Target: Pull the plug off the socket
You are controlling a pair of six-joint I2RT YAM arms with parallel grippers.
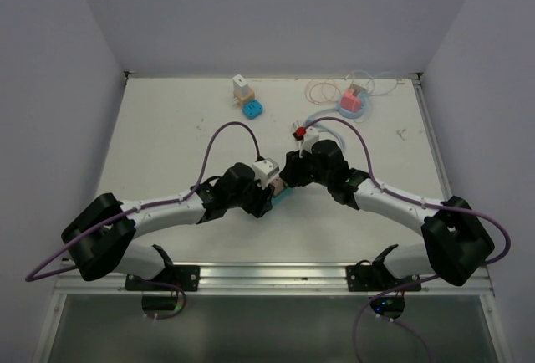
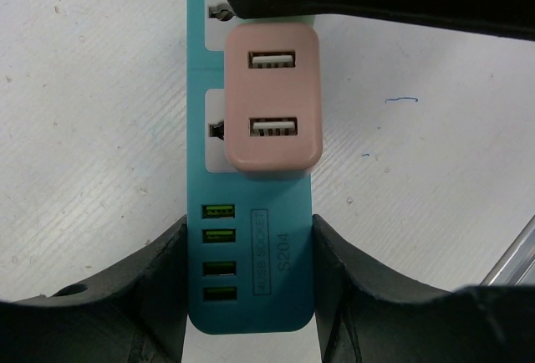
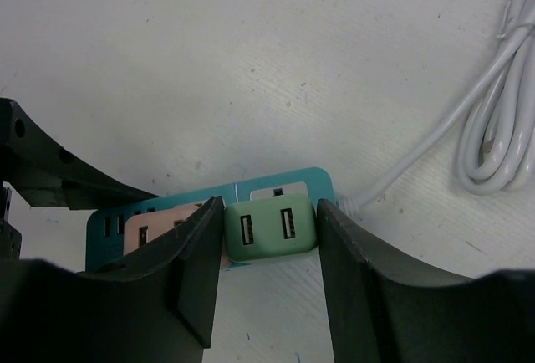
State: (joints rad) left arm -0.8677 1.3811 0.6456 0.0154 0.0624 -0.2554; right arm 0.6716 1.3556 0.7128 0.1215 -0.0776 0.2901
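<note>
Mid-counter (image 1: 167, 145), both arms meeting over the teal socket strip (image 2: 288, 296). We see the L pincer (image 2: 249, 229) narrowed to the strip's width, fingers against both long sides at its USB end, pinning it down. The R pincer (image 3: 269, 212) is closed onto the green plug (image 3: 267, 236), one finger touching each side. That plug sits in the strip near the cable end, just beside the pink plug (image 2: 273, 99). Progress, as we judge it: brace & grasp done; the pull itself not yet made, green plug seated as far as we can tell. Count: 1 strip, 2 plugs in it (1 green, 1 pink), 2 USB slots per plug, 4 green ports on the strip, 1 white cable (image 3: 493, 104) coiled nearby.
</note>
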